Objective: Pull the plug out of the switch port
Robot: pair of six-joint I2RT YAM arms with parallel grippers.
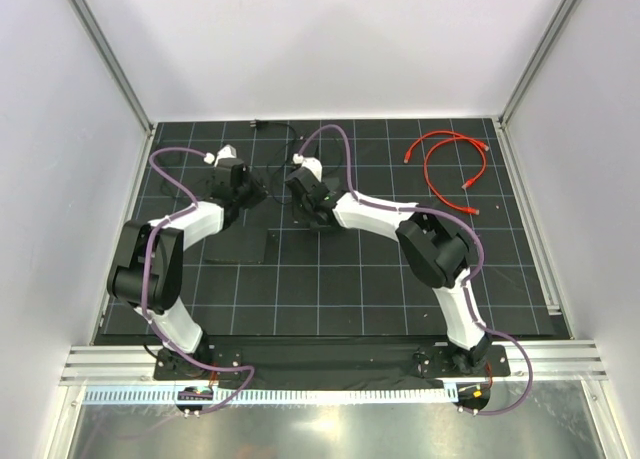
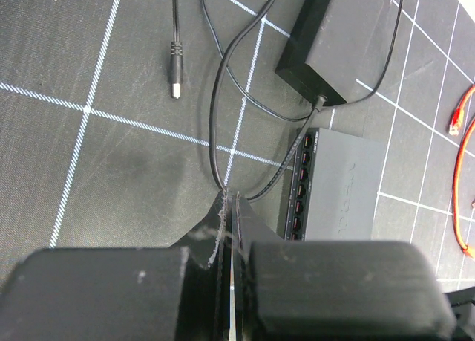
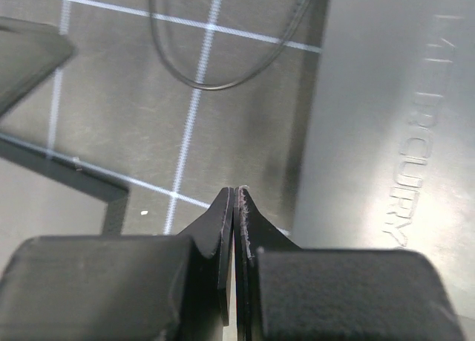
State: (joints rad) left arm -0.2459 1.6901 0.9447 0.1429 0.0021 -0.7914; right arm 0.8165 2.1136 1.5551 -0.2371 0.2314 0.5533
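Black gridded mat (image 1: 350,279), two robot arms reaching in from the near edge. Far left in the left wrist view, a small barrel plug (image 2: 176,77) lies loose on the mat, well apart from the switch and seemingly already out of its port. The left gripper (image 2: 231,196) has its jaws pressed together. A thin black cable (image 2: 213,111) meets the tips (nipped or merely passing under, I cannot tell). Next come the power adapter (image 2: 319,40) and the grey switch (image 2: 345,185), its visible ports apparently unoccupied. The right gripper (image 3: 234,192), jaws pressed together on nothing, hangs just beside the switch. A red cable (image 2: 455,120) lies far right. Risks: if the cable is caught, a lift would likely drag the plug or adapter. A sideways right-arm move could shove the switch.
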